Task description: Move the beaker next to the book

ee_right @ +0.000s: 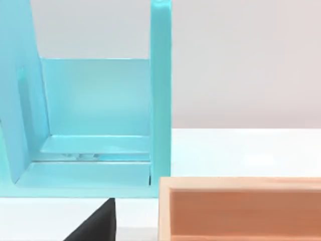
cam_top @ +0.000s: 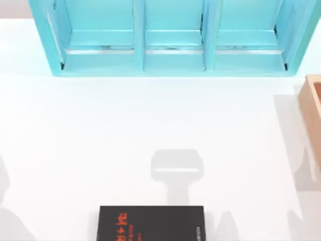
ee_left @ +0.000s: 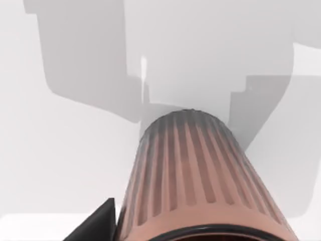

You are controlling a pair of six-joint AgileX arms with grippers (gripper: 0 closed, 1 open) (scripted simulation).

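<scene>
On the left, my left gripper (ee_left: 95,226) shows as one dark wedge at the edge of its wrist view, and I cannot tell whether it is open or closed. Just beside that wedge is one beaker (ee_left: 200,181). It is a ribbed, tapering cylinder of translucent copper-pink material with straight grooves down its wall and a dark rim. It is close to the left wrist camera, with the plain white bench (cam_top: 75,140) and grey shadows behind it. I cannot tell whether it touches the bench.

Across the far side of the bench stands one smooth, glossy turquoise shelf unit (cam_top: 170,37), split by upright panels into three open compartments.

At the near edge, about mid-bench, lies one flat black rectangular book (cam_top: 150,223), partly cut off by the frame. Its cover has red-orange lettering I cannot read. A tiny line of white text near its right edge is too small to make out.

At the right edge sits one tan wooden box (cam_top: 313,110), matte, straight-walled and open-topped. From the right wrist it lies nearer than an end compartment of the shelf (ee_right: 95,100), apart from it. My right gripper (ee_right: 95,223) is near this box (ee_right: 241,211), and I cannot tell if it is open or closed.
</scene>
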